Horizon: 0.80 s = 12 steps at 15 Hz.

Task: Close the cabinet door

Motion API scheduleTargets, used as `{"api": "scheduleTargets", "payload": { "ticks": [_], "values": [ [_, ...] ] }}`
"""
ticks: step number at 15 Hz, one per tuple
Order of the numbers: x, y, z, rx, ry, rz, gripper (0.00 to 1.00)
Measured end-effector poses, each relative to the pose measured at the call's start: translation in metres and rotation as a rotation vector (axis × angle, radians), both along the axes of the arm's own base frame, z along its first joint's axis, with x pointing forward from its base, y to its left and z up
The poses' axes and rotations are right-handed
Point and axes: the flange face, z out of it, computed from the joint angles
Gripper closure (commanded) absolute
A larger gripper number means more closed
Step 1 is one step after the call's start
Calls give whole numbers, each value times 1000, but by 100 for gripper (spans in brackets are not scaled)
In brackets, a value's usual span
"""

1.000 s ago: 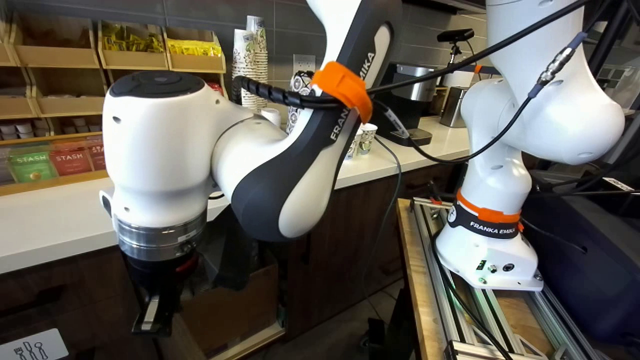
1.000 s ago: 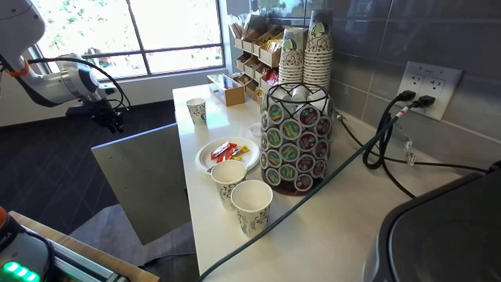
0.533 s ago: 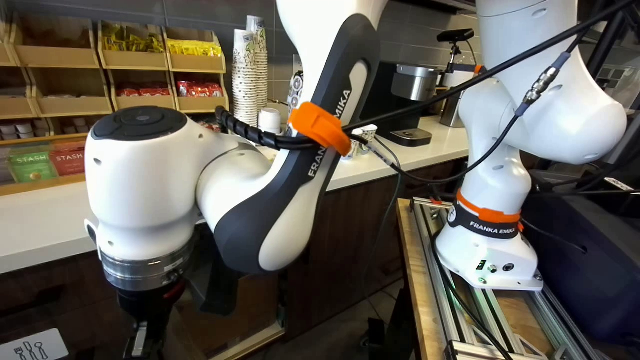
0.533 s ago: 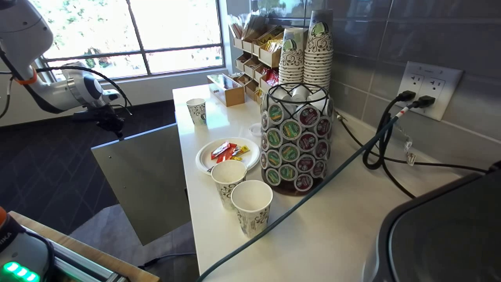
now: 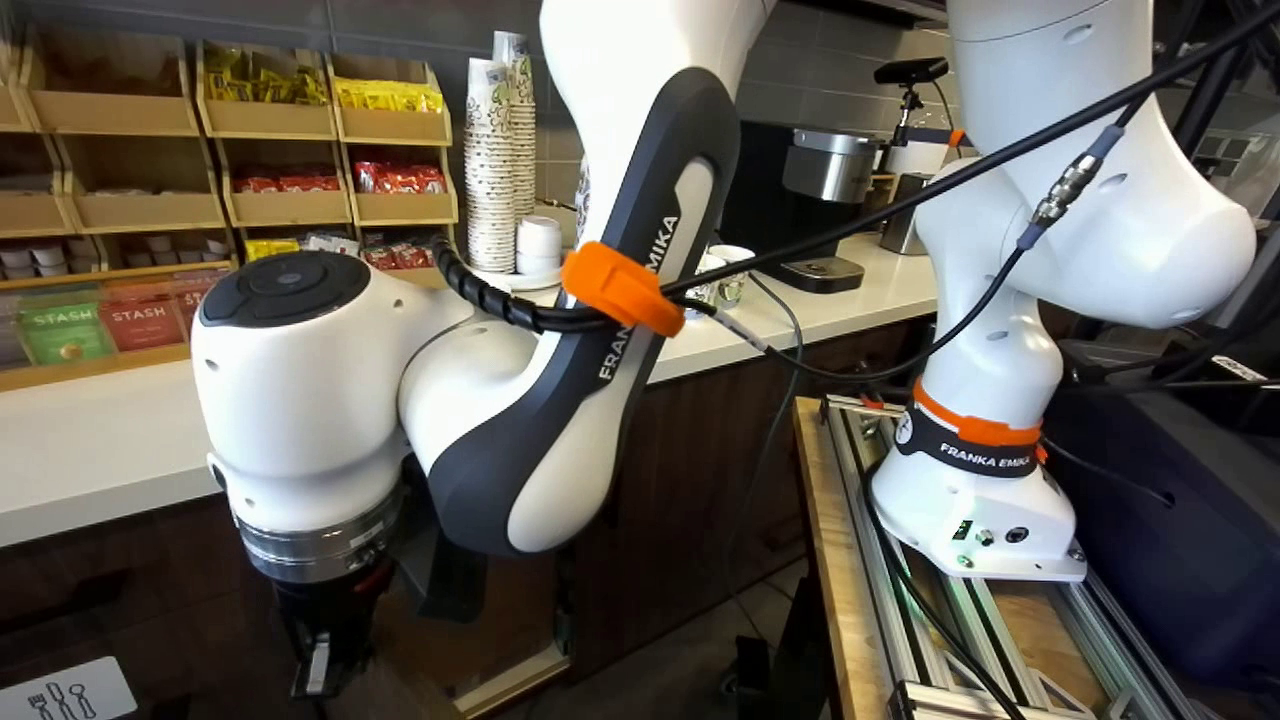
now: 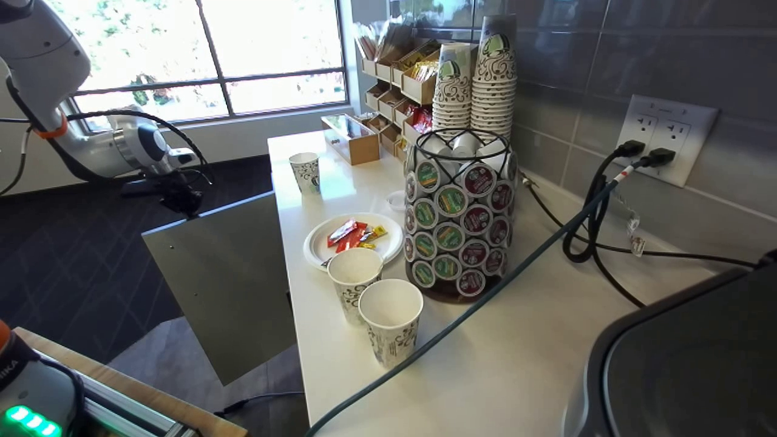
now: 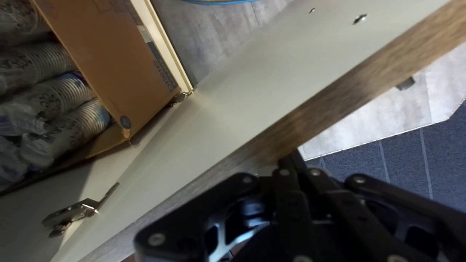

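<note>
The cabinet door stands open, jutting out from the counter front, its grey-green inner face showing in an exterior view. In the wrist view the door shows its pale inner face and brown wooden top edge, with hinges at the left. My gripper is shut, its fingers together with nothing between them. The fingertips reach past the top edge on the outer side and are partly hidden by it. The gripper shows at the door's top edge, and also low at the left in an exterior view.
The open compartment holds a cardboard box and stacks of wrapped paper cups. The counter bears a snack organizer, loose cups and a pod carousel. The robot's base stands on a wooden-edged cart.
My gripper has come down to the door's top edge, then moved a little right in both exterior views. The door's free edge has shifted very slightly, a touch toward closed.
</note>
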Motion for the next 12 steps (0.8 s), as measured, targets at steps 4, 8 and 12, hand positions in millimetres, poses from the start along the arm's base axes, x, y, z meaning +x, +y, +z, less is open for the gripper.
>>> {"api": "scheduleTargets", "payload": {
  "ticks": [4, 8, 12],
  "values": [
    [6, -29, 0, -126, 37, -80, 100],
    [4, -68, -8, -246, 116, -192, 100],
    [-2, -104, -21, -347, 134, -239, 100]
  ]
}}
